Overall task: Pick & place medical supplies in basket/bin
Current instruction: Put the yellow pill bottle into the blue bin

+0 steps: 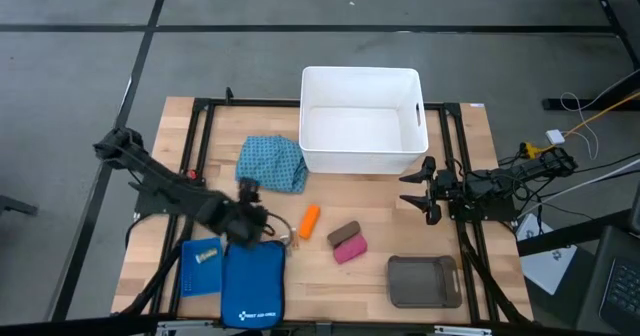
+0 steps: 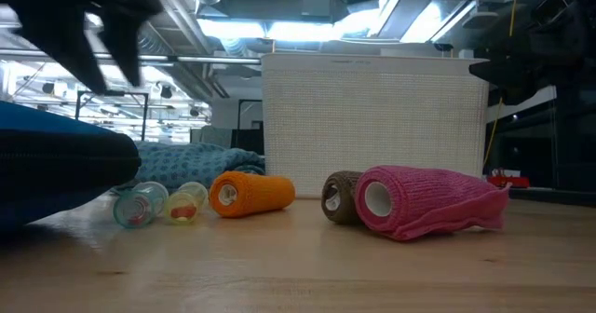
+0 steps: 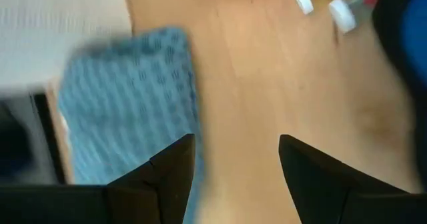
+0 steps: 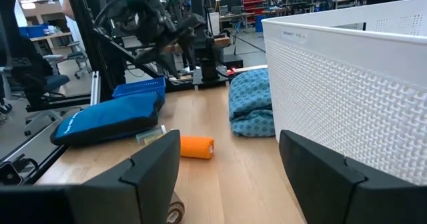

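The teal patterned cloth bundle lies on the table against the near-left corner of the white bin. An orange cylinder and a pink block lie on their sides mid-table. Tiny vials lie beside the blue pouch. My left gripper is open and hovers over bare wood between the cloth and the vials. My right gripper is open to the right of the bin's near corner, level with the table and facing the orange cylinder.
A blue zip pouch and a small blue tray sit at the near-left edge. A brown roll touches the pink block. A grey tray lies near-right. Bare wood shows between the bin and the rolls.
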Controlling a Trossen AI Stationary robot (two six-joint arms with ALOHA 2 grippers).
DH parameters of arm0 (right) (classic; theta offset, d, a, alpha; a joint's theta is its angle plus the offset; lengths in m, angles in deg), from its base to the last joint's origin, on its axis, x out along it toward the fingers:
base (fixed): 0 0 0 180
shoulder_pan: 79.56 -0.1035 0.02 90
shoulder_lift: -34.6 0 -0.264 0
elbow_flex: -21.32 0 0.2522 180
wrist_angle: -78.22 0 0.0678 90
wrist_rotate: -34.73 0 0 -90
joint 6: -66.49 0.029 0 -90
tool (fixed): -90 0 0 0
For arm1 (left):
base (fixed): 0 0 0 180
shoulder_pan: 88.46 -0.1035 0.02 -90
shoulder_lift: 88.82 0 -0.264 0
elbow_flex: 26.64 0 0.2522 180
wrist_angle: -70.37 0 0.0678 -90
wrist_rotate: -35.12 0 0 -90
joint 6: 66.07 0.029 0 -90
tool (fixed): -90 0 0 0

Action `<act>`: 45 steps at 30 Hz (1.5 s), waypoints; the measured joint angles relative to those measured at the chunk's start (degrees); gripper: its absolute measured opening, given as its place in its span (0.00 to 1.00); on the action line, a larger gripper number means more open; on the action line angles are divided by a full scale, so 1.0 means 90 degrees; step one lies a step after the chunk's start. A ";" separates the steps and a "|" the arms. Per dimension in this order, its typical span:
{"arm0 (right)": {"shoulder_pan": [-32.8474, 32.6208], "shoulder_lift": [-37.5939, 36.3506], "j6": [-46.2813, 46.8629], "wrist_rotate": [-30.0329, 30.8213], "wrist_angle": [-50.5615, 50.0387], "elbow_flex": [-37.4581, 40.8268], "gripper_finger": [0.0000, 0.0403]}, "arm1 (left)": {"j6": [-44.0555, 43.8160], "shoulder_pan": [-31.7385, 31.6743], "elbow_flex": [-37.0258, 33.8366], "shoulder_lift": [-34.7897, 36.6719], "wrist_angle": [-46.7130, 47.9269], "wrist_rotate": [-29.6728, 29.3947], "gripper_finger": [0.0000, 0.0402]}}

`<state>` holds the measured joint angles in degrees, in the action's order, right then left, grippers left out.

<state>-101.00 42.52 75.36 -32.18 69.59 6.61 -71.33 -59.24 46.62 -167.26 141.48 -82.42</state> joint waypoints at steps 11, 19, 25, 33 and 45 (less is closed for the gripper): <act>0.0000 0.0000 0.0400 0.0000 -0.0002 0.0000 0.63 | 0.3842 -0.0942 0.0005 -0.0994 -0.1706 0.0935 0.53; 0.0000 0.0000 0.0636 0.0002 -0.0002 0.0000 0.63 | 0.5186 -0.0962 0.0433 -0.1738 -0.1933 0.0972 0.53; 0.0000 0.0000 0.0783 0.0032 -0.0005 0.0000 0.63 | 0.5763 -0.0823 0.1089 -0.2417 -0.1931 0.1333 0.53; 0.0000 0.0000 0.0812 0.0005 -0.0005 0.0000 0.63 | 0.5993 -0.0964 0.1341 -0.3012 -0.1795 0.1534 0.53; 0.0000 0.0000 0.0799 0.0002 -0.0137 0.0000 0.63 | 0.5873 -0.1027 0.1338 -0.3096 -0.1734 0.1962 0.53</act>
<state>-101.00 42.52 82.54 -32.16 68.36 6.61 -18.48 -68.48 58.67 -195.12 125.87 -64.76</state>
